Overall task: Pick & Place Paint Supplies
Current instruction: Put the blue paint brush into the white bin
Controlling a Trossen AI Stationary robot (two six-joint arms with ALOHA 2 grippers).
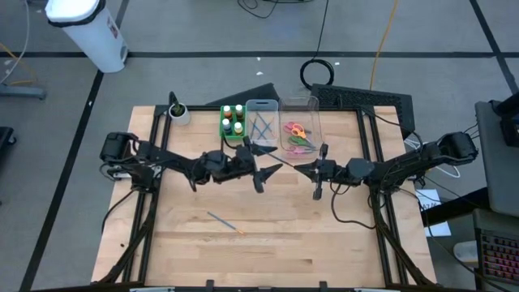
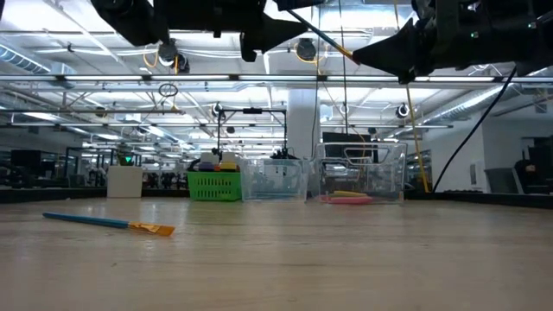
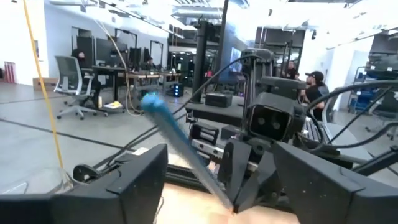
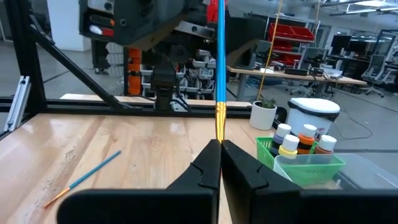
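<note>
Blue brush with orange tip, green tray, white-capped bottles — pink and orange scissors.

No text, label, brand, number or sign is legible to me on any object in these four views.

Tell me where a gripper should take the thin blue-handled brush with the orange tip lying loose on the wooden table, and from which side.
Grip the thin blue-handled brush around the middle of its blue handle, coming straight down from above. It lies flat and alone on the bare wooden table, so probably nothing blocks a top approach. Set the fingers across the handle, one on each long side, since the shaft is too thin to take endwise.
</note>
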